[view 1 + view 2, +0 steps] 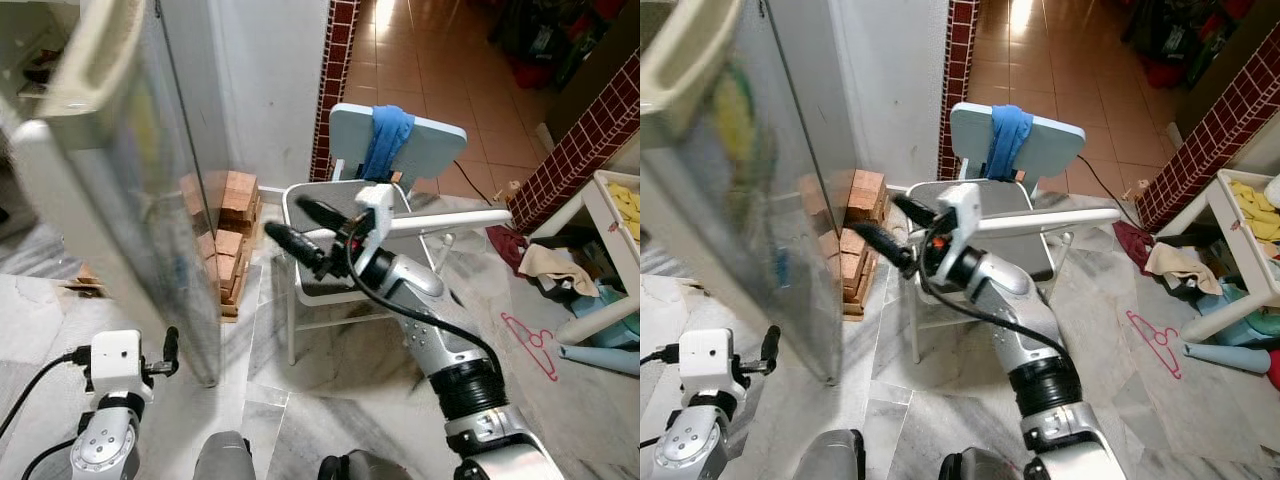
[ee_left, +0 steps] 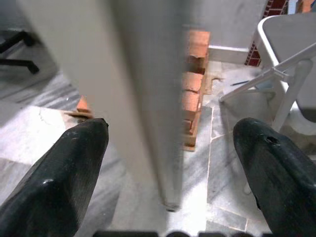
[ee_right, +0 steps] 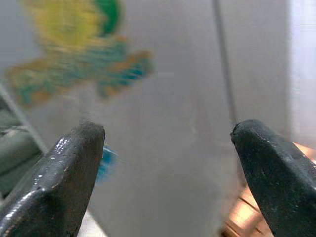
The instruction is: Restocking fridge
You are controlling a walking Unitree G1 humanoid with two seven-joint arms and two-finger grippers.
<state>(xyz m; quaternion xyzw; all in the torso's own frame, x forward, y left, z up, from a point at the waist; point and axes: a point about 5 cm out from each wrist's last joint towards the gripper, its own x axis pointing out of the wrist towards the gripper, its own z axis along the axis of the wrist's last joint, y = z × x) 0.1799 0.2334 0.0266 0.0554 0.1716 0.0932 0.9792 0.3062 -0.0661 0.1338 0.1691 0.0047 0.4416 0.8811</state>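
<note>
The fridge door (image 1: pixel 120 200) is seen swung open on the robot's left, a tall grey panel standing upright with its long axis vertical, its free edge turned toward the robot and its lower corner just above the marble floor (image 1: pixel 300 400). A blurred yellow and green sticker (image 3: pixel 74 49) is carried on its face. The right gripper (image 1: pixel 300 232) is raised in front of the white plastic chair (image 1: pixel 345 200), its two black fingers spread apart and pointed at the door's outer face, with nothing held between them; whether the door is touched cannot be told. The left gripper (image 2: pixel 168 163) is held low by the door's upright free edge (its wrist view looks straight at that thin edge), and its fingers (image 2: pixel 64 173) are parted, one on either side of the edge, apart from it. A stack of bricks (image 1: pixel 230 240) is seen against the white wall beyond the door, beside the chair. A blue cloth (image 1: pixel 385 140) is draped over the chair's back. A red hanger (image 1: pixel 535 345) lies on the floor to the right.
</note>
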